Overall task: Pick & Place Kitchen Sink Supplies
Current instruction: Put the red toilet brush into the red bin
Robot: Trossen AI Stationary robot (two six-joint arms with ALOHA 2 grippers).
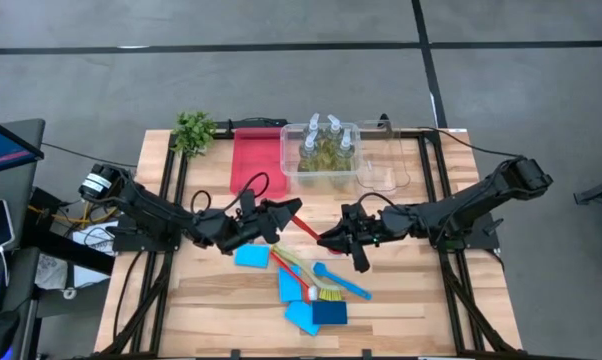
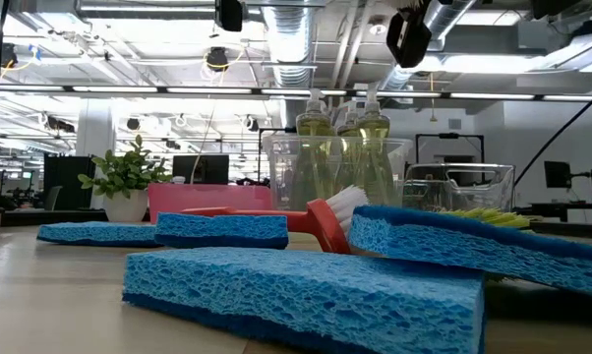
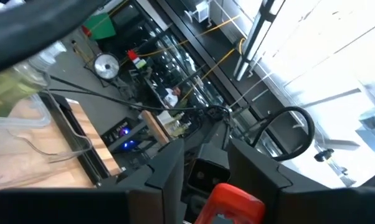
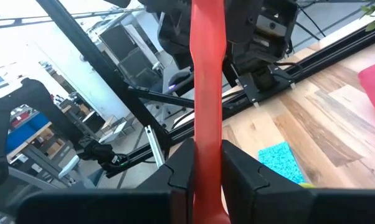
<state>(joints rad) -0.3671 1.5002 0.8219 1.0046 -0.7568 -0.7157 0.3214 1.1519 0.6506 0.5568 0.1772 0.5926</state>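
Sponges lie nearest us in the low view: a light blue sponge (image 2: 306, 295) in front, another (image 2: 473, 241) at right, two more (image 2: 222, 228) behind. From above we see them near the table's (image 1: 201, 300) front edge, with a darker sponge (image 1: 330, 313) beside the yellow brush (image 1: 306, 280) and blue brush (image 1: 343, 282).

Just beyond that pile, both arms meet over the table's middle. We see the red brush (image 1: 299, 224) spanning the gap between them. Our left gripper (image 3: 203, 171) has its fingers partly open around the brush's red end, which sits between them; our right gripper (image 4: 206, 171) is closed tight on the red handle (image 4: 206, 93), which runs straight out towards the left arm.

Farther back stand the red tray (image 1: 255, 158), a clear bin (image 1: 321, 175) holding the bottles (image 1: 326, 145), a second clear bin (image 1: 391, 165), and the green plant (image 1: 193, 130) at the far left corner.
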